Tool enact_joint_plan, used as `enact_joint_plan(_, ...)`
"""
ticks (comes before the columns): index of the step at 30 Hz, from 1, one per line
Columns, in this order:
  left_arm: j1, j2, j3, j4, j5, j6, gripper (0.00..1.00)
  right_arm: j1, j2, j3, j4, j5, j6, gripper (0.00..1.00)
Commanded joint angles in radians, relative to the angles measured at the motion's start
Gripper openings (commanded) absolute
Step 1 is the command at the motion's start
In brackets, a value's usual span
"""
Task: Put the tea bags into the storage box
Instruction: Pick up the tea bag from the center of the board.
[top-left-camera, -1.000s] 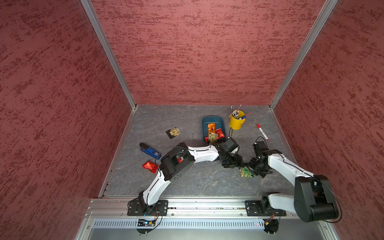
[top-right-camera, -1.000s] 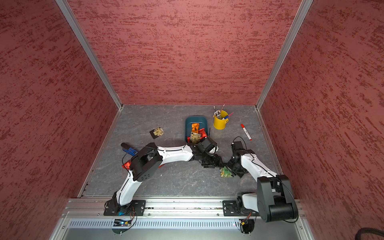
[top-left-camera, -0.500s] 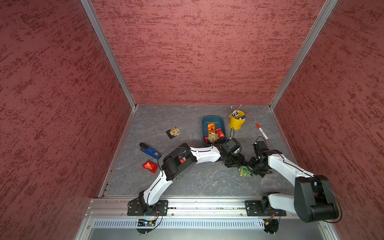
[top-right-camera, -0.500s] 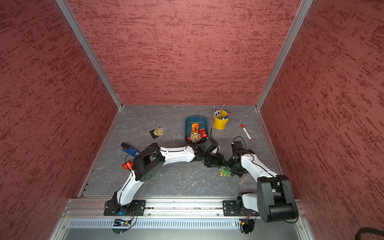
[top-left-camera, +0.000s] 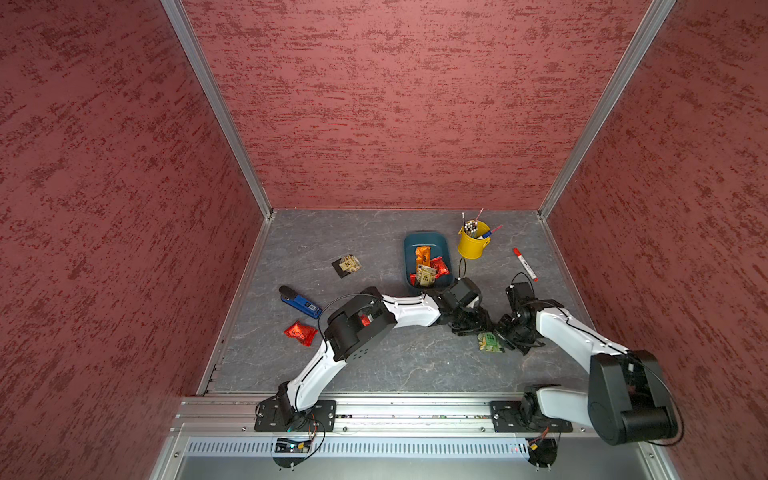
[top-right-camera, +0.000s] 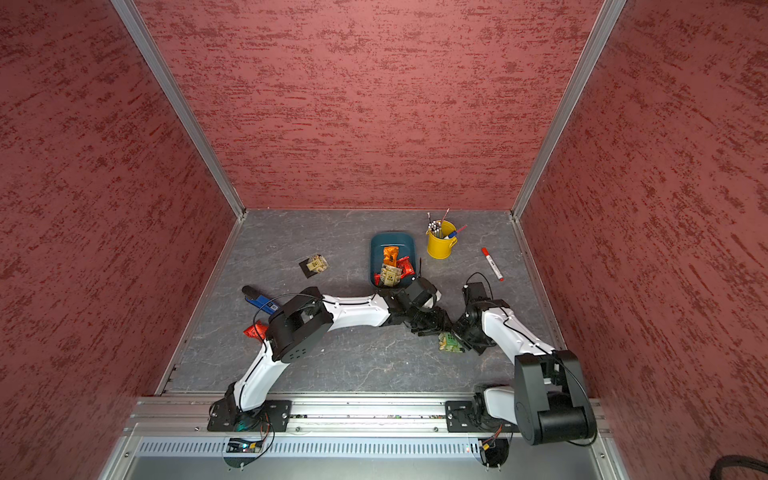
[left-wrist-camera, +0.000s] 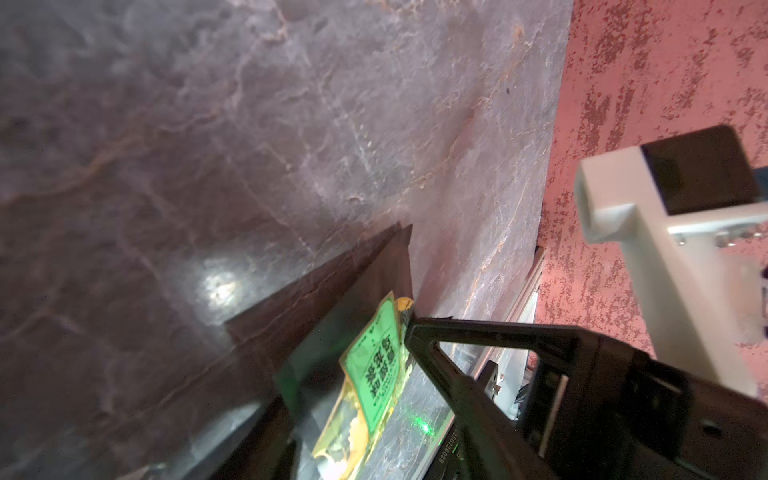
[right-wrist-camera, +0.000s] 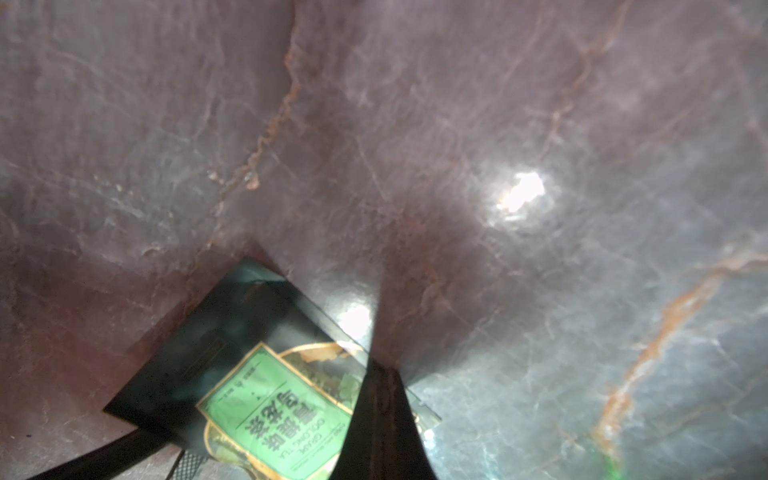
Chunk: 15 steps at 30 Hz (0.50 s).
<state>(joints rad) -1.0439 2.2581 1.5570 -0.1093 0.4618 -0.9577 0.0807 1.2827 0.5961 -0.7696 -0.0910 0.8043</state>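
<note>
In both top views the storage box (top-left-camera: 426, 239), near the surface's (top-left-camera: 395, 365) back edge, holds several tea bags (top-left-camera: 428, 266); the front strip lies bare. Left hand (top-left-camera: 471, 326) and right hand (top-left-camera: 505, 337) meet at a green-label tea bag (top-left-camera: 489, 343), clear of every edge.

Left wrist: the right hand (left-wrist-camera: 409, 329) touches the edge of the bag (left-wrist-camera: 374, 365); the left hand's spread I cannot tell.

Right wrist: the right hand (right-wrist-camera: 376, 370), closed, pinches the edge of the bag (right-wrist-camera: 266, 399) over bare surface.

Tea bags (top-left-camera: 426, 272) in storage box (top-left-camera: 424, 241), pencil cup (top-left-camera: 473, 246) just right, marker (top-left-camera: 525, 264) farther right, stapler (top-left-camera: 300, 302) well left
</note>
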Motion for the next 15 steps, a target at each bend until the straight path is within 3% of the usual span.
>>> enact_joint_plan(1, -0.008, 0.013, -0.005, 0.001, 0.004, 0.001, 0.48, -0.007, -0.011, -0.045, 0.043, -0.034, 0.014, 0.00)
enact_joint_plan(6, -0.009, 0.017, 0.001, -0.026, 0.008, 0.011, 0.24, -0.007, -0.100, -0.057, 0.029, -0.031, 0.039, 0.00)
enact_joint_plan(15, -0.009, -0.018, 0.042, -0.109, -0.019, 0.062, 0.05, -0.007, -0.224, 0.096, -0.139, 0.052, -0.021, 0.00)
